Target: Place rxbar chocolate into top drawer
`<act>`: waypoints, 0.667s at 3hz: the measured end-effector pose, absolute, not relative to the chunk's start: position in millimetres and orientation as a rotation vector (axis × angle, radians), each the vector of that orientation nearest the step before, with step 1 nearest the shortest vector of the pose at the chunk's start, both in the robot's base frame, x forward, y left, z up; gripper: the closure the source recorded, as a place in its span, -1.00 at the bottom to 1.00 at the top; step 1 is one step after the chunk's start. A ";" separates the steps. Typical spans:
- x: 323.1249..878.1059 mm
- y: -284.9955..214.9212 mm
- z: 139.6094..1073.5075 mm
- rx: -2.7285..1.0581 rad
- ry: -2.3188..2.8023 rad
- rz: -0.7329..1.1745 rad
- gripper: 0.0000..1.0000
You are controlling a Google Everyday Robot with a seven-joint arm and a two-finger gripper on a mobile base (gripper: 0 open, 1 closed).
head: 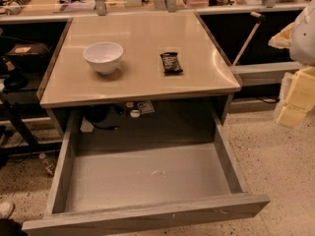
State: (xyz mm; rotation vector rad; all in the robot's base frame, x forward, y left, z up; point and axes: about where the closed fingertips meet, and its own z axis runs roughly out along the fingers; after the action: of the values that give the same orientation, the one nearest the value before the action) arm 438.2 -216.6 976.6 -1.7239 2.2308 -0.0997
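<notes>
The rxbar chocolate (171, 63) lies flat in its black wrapper on the tan countertop (147, 33), right of centre. The top drawer (147, 181) is pulled fully open below the counter, and its flat grey bottom is clear in front, with a black cable and small pale items at the back. My gripper (297, 95) shows as pale yellow blocks at the right edge of the view. It is beside the counter, to the right of and higher than the bar, well apart from it. It holds nothing that I can see.
A white bowl (104, 56) stands on the counter left of the bar. Cluttered shelves run along the back. A thin rod (246, 38) leans at the counter's right. Cables and dark gear sit at the left on the speckled floor (275, 151).
</notes>
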 end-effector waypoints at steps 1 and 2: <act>438.3 -216.5 976.5 -1.724 2.231 -0.100 -1.00; 470.2 -208.6 968.0 -1.755 2.208 -0.095 -1.00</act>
State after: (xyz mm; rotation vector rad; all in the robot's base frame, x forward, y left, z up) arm 470.2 -208.6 968.0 -1.7546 2.2084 -0.0953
